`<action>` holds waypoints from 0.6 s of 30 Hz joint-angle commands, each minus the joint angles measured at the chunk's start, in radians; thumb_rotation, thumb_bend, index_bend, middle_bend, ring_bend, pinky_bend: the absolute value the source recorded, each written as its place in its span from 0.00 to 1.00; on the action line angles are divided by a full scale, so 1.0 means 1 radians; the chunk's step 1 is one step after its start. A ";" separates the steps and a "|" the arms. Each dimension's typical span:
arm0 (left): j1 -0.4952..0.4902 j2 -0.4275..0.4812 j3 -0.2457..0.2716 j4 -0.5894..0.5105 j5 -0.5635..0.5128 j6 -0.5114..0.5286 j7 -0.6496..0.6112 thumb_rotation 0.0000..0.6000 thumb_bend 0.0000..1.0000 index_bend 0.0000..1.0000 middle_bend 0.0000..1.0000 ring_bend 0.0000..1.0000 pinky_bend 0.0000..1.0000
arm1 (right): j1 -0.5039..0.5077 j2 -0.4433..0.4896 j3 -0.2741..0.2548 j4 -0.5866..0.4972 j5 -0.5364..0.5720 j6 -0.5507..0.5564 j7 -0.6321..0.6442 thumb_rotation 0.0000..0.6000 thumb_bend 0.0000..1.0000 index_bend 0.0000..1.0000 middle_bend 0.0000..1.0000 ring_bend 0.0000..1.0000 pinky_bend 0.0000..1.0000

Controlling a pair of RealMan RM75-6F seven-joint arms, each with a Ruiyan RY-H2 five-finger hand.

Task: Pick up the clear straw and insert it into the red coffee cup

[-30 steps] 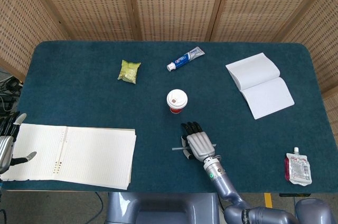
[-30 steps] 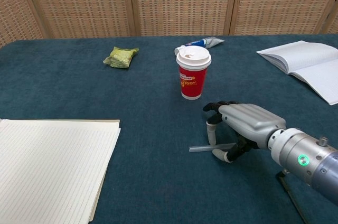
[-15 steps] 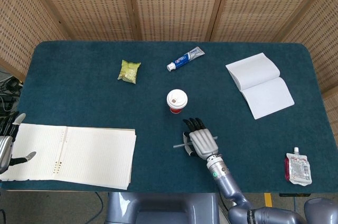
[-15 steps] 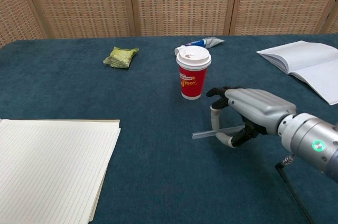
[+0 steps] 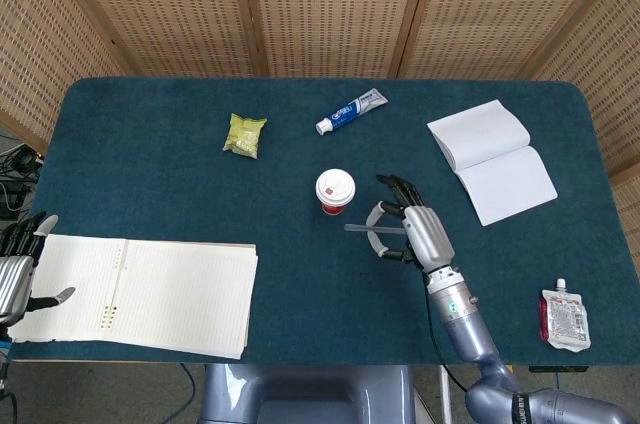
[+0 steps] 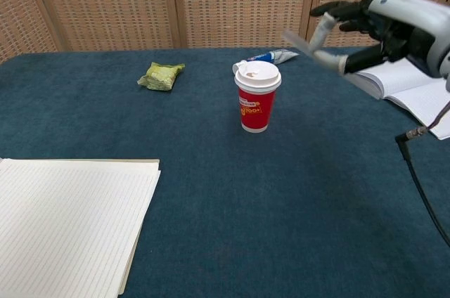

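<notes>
Since the earlier frame the right hand (image 6: 383, 27) has risen off the table (image 5: 180, 164), carrying the clear straw (image 5: 362, 229) pinched between thumb and curled fingers (image 6: 330, 22). Straw is tilted, left end higher, just right of the red coffee cup (image 6: 257, 96), above lid height.

Clear straw (image 5: 362, 229) airborne beside upright red coffee cup (image 5: 335, 193)

The blue-covered counter (image 5: 150, 174) bore a red coffee cup (image 5: 335, 192), toothpaste tube (image 5: 351, 111), green packet (image 5: 244, 134), notebook (image 5: 492, 160), lined pad (image 5: 140, 293) and pouch (image 5: 565, 316).
</notes>
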 commanded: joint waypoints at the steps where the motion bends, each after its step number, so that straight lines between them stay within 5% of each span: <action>1: -0.003 -0.003 0.001 0.001 0.001 -0.005 0.004 1.00 0.00 0.00 0.00 0.00 0.00 | -0.004 0.086 0.113 -0.111 0.034 -0.019 0.264 1.00 0.61 0.58 0.18 0.00 0.00; 3: -0.011 -0.010 0.002 0.005 -0.002 -0.019 0.012 1.00 0.00 0.00 0.00 0.00 0.00 | 0.011 0.097 0.189 -0.134 0.083 -0.056 0.446 1.00 0.61 0.58 0.19 0.00 0.00; 6: -0.017 -0.018 0.003 0.011 -0.005 -0.031 0.017 1.00 0.00 0.00 0.00 0.00 0.00 | 0.032 0.087 0.234 -0.104 0.129 -0.086 0.570 1.00 0.61 0.59 0.20 0.00 0.00; 18: -0.041 -0.082 -0.008 0.080 -0.050 -0.075 0.057 1.00 0.00 0.00 0.00 0.00 0.00 | 0.158 -0.032 0.287 0.088 0.242 -0.156 0.654 1.00 0.61 0.60 0.20 0.00 0.00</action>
